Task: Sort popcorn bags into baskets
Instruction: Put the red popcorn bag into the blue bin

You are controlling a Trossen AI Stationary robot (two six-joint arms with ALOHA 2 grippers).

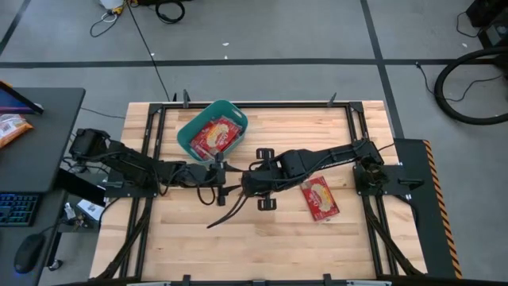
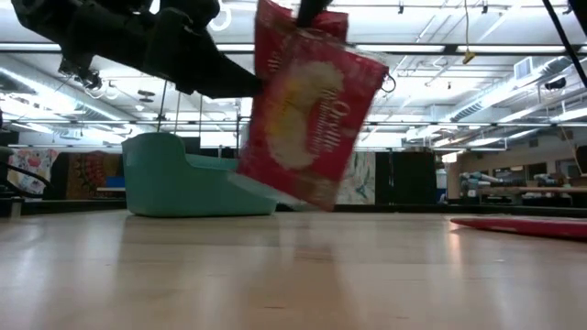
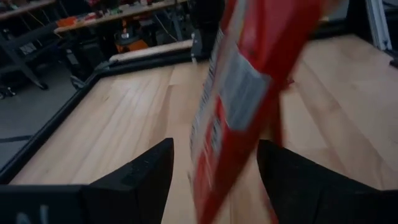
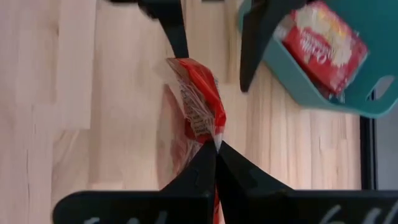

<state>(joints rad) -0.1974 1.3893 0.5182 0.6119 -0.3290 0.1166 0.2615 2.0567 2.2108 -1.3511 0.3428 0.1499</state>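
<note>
Two flat red popcorn packets, one showing a cream-yellow picture patch (image 2: 307,115), hang in the air above the middle of the pale wooden table (image 1: 262,246), pinched at their edges by the right gripper (image 4: 216,148), whose two dark fingers are squeezed together on the wrappers. The left gripper (image 3: 214,171) is right there with them, its fingers spread wide on either side of the dangling packets and, as far as I can see, not touching them. Counting the rest: one more red packet (image 1: 319,198) lies flat on the boards just in front of the right arm, and the rounded teal plastic basket (image 1: 187,133) near the table's far edge, left of centre, holds a pile of red packets (image 1: 216,135); I make out at least two in there, but they overlap and I cannot tell the exact number. So there is a single basket, two packets in the air, one loose on the table, and the small heap inside the tub. From table height one held packet tilts, its lower corner dipping in front of the basket's near wall without my being able to say whether they touch. Off the table, on a dark desk at the left, sits an orange snack bag (image 1: 12,127) beside a keyboard with blue-lit keys (image 1: 17,208).
</note>
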